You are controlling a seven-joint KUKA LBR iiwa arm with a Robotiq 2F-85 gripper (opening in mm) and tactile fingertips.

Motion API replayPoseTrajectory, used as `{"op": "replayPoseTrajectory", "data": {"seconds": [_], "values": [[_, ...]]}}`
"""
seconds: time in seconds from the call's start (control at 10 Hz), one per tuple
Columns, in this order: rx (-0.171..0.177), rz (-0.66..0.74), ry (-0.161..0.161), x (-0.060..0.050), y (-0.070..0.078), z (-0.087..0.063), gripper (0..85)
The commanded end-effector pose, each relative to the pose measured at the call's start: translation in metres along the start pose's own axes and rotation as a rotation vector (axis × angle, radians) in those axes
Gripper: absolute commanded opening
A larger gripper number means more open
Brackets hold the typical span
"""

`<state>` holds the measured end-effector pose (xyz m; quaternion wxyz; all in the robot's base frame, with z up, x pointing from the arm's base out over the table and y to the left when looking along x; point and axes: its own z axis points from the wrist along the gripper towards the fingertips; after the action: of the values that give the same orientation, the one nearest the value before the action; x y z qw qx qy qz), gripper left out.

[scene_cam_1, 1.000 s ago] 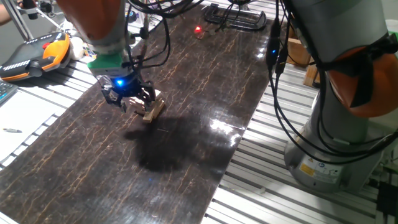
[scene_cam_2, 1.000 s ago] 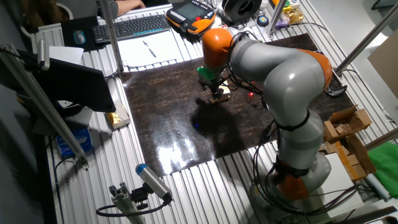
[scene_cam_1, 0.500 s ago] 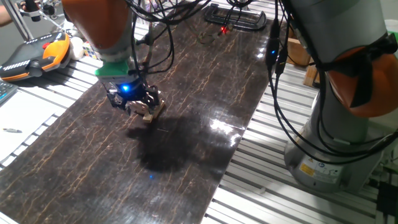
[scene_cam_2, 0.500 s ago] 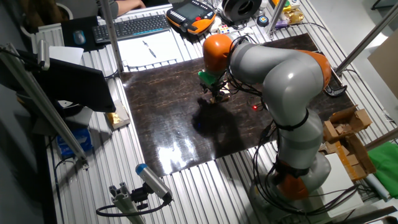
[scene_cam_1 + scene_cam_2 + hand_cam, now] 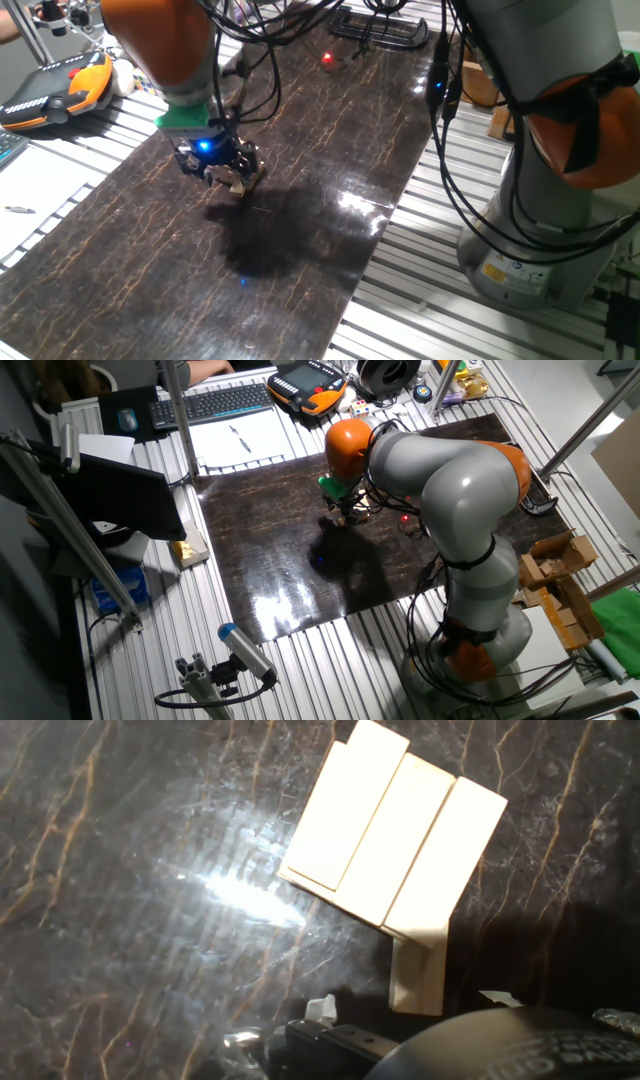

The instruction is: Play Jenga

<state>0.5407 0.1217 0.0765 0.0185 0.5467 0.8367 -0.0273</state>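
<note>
Jenga stack (image 5: pixel 395 835) sits on the dark marbled counter (image 5: pixel 300 260), three pale blocks side by side on top, one crosswise block protruding beneath. Gripper (image 5: pixel 222 176) is low, directly over the stack; it is open.

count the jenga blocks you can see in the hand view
4: three side by side on top, at and; one pokes out beneath. Others underneath may be hidden.
</note>
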Motion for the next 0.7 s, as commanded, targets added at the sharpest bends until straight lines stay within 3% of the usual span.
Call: {"op": "replayPoseTrajectory", "data": {"seconds": [0.0,0.6], "values": [[-0.002,-0.003,-0.001,-0.001,-0.001,0.002,70.0],[-0.017,-0.007,-0.002,-0.007,-0.004,0.019,69.0]]}}
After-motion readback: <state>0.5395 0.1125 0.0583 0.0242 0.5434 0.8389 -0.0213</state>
